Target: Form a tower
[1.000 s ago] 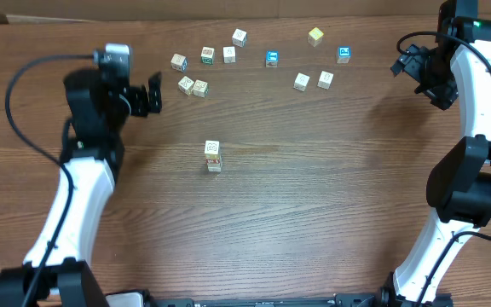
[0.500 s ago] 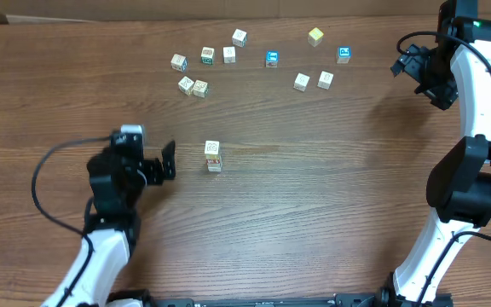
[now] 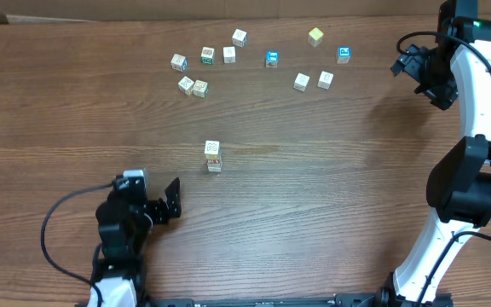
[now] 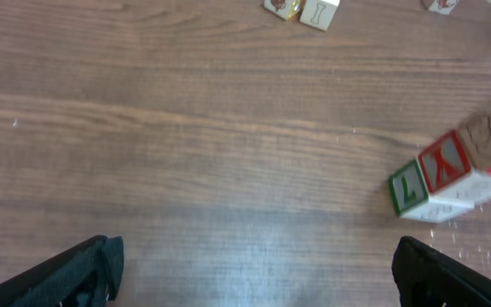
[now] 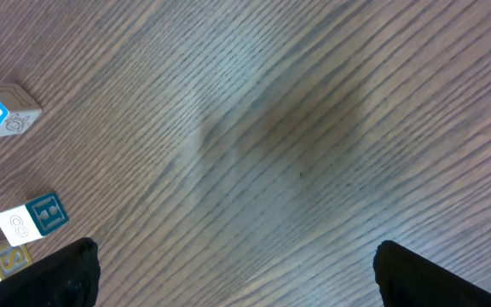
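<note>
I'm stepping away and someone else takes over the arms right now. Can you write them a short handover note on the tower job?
Left gripper: open, empty, at the front left of the table, apart from the tower.
Right gripper: open, empty, at the far right, touching no cube.
Tower: stands mid-table, one cube wide, a few cubes high.
Loose cubes: scattered along the far side, none held.
Done: a short column stands.
Left: probably fetch more pale cubes from the far side and set them on top, one at a time.
</note>
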Action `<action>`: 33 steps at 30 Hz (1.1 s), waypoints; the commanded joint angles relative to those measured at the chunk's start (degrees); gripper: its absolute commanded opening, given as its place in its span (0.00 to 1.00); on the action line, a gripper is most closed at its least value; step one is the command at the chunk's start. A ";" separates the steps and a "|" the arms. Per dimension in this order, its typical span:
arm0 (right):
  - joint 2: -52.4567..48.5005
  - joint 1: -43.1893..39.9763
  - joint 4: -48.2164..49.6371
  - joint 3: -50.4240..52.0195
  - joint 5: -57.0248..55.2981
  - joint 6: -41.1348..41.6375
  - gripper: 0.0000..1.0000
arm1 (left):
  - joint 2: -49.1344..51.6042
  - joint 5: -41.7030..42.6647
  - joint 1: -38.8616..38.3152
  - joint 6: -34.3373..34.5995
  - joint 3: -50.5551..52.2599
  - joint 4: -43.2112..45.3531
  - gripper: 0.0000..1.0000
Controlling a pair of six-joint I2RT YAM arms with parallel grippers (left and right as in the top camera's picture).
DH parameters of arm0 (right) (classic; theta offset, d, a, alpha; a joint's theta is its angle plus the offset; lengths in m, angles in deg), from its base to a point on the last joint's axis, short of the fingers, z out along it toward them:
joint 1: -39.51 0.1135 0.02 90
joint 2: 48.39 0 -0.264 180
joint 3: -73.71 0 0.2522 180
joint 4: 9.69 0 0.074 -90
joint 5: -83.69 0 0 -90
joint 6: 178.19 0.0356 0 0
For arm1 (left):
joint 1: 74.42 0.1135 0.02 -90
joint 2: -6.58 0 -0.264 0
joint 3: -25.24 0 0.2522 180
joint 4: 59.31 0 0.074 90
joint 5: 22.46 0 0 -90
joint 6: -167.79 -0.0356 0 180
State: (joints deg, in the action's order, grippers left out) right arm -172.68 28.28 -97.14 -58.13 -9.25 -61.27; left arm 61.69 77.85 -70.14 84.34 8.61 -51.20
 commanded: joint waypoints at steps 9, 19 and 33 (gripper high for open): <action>0.74 0.00 0.17 -1.62 0.04 -0.20 1.00 | -11.21 -1.90 0.31 1.88 2.58 -10.75 1.00; 0.74 0.00 0.17 -1.62 0.04 -0.20 1.00 | -31.63 -4.72 0.31 1.16 2.60 -25.99 0.99; 0.74 0.00 0.17 -1.62 0.04 -0.20 1.00 | -47.36 -6.32 0.24 -2.10 2.60 -26.14 1.00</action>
State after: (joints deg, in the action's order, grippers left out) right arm -172.70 28.28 -97.09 -58.13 -9.25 -61.22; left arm 18.24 72.38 -70.14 84.47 11.01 -77.06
